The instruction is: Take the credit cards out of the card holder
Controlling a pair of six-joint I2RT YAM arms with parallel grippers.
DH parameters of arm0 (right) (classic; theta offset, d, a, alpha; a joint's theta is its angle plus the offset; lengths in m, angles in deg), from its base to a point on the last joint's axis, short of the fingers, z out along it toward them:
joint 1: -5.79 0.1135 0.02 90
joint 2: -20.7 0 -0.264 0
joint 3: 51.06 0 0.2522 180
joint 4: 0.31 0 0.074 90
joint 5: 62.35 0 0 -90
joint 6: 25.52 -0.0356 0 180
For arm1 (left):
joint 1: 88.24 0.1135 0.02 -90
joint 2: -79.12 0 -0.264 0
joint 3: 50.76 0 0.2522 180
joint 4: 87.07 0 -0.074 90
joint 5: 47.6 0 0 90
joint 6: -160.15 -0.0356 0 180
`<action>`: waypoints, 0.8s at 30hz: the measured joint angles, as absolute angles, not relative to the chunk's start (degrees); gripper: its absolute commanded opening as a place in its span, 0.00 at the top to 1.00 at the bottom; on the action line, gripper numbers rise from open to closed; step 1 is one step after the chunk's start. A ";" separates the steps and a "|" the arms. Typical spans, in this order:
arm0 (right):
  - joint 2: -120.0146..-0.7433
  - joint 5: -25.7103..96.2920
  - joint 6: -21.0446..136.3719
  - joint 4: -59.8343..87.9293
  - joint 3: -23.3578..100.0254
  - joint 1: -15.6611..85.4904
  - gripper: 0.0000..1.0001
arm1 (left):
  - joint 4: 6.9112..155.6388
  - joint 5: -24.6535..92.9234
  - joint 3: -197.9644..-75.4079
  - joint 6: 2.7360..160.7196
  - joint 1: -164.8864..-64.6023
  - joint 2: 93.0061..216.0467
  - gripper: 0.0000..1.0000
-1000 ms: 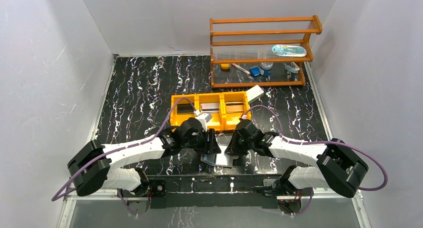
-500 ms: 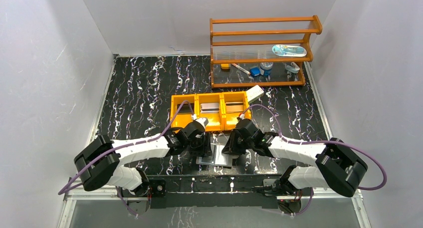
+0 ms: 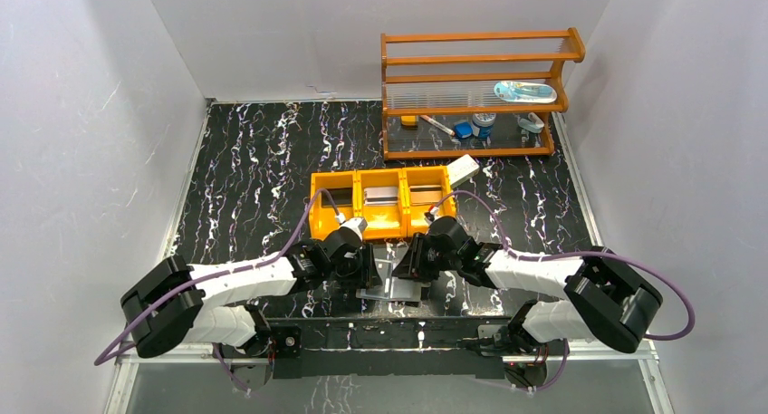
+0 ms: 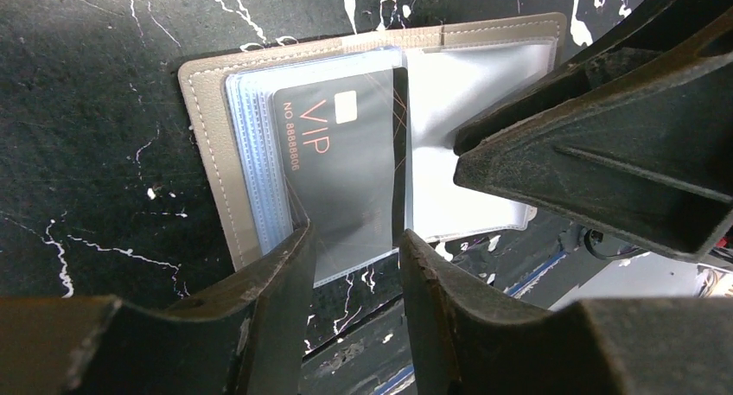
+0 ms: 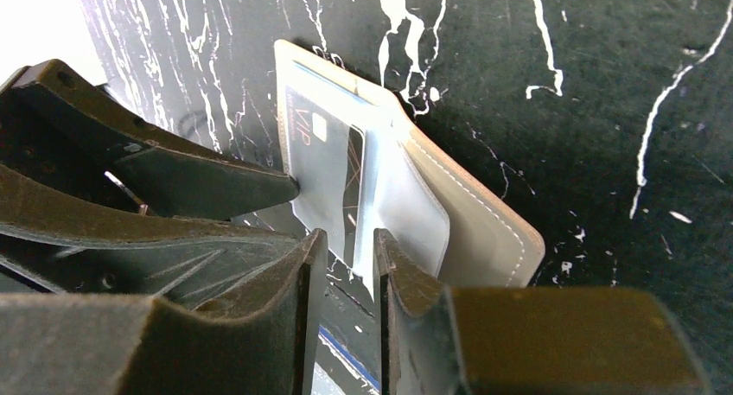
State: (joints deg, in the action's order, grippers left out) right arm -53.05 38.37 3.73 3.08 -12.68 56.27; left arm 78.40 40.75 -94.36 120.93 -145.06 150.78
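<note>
Card holder open at 6 o'clock on the bench.
Left gripper stands part-open astride the dark card, seemingly to pinch it free; right gripper, narrowly parted, straddles a clear sleeve, probably to pin pages back.

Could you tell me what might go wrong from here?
The left gripper straddles the clear sleeve as well as the dark card, so it may pinch both and drag the card holder.
The holder lies near the table's near edge; a pull could slide it off.
The right gripper is close; fingers might collide.
</note>
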 measured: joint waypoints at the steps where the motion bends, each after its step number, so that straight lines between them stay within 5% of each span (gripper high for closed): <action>1: -53.08 38.48 3.60 2.64 -12.68 56.27 0.64 | 78.13 40.88 -94.36 120.91 -145.06 150.69 0.58; 20: -62.41 41.45 -1.39 -10.16 -14.71 56.14 0.70 | 75.29 40.81 -97.55 115.16 -145.37 153.53 0.61; 24: -63.63 42.13 -1.76 -11.26 -14.71 55.81 0.80 | 76.12 39.92 -97.58 115.27 -145.35 153.93 0.62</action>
State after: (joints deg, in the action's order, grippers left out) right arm -63.63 42.13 -1.76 -11.26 -14.71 55.81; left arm 76.12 39.92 -97.58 115.27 -145.35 153.93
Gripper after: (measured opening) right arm 0.281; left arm 0.387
